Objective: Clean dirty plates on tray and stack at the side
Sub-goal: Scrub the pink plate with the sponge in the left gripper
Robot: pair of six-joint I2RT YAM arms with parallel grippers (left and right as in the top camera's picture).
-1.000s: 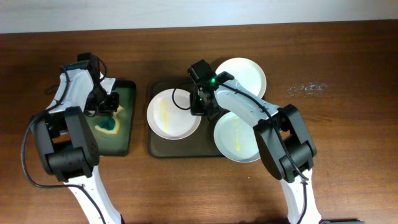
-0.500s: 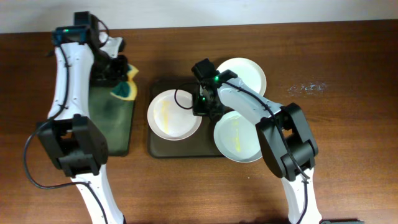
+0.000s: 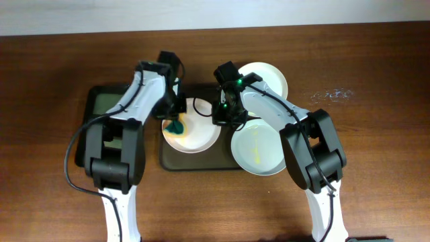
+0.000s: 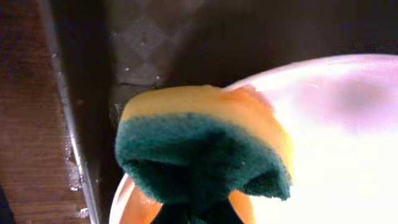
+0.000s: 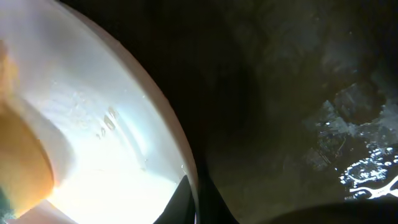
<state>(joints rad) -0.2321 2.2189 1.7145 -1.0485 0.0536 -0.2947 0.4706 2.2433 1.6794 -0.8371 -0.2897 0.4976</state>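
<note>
The left gripper [image 3: 176, 119] is squeezed tight on a green and yellow sponge [image 4: 199, 155]. The sponge sits on the left side of the white plate [image 3: 201, 138], which lies on the left part of the tray [image 3: 201, 163], and the right gripper [image 3: 222, 115] looks pinched on that plate's right rim. If the sponge pushes too hard or the pinch is weak, I think the plate could slide or tip up and bump the other white plate [image 3: 262, 158] just beside it on the right, or the sponge could slip out, leaving the plate dirty.
</note>
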